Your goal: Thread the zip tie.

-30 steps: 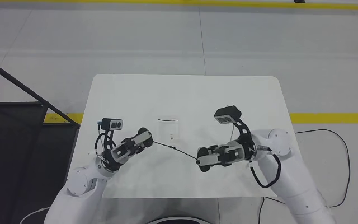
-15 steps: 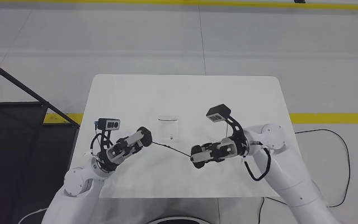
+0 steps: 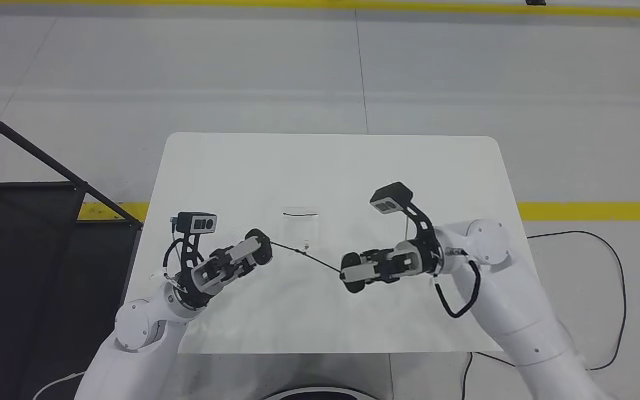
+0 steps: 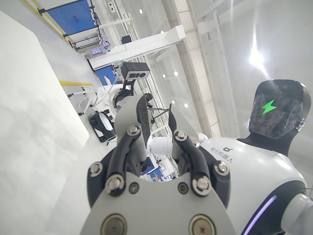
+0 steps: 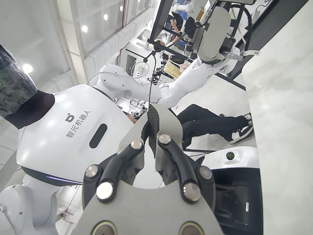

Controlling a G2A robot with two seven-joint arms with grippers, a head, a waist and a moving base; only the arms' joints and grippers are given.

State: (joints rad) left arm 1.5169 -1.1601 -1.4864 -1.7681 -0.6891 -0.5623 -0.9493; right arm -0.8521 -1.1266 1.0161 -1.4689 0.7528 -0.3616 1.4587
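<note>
Right end effector [image 3: 349, 272] edged inward | zip tie [image 3: 305, 258]: thin, black, nearly straight

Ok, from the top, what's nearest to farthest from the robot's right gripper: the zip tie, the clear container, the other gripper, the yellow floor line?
From the right gripper:
1. zip tie, held in it.
2. clear container, mid-table.
3. left gripper, at the tie's other end.
4. yellow floor line, off the table.

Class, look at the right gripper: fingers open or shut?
Shut: on the right gripper the fingers meet at their tips, pinching the zip tie.
</note>
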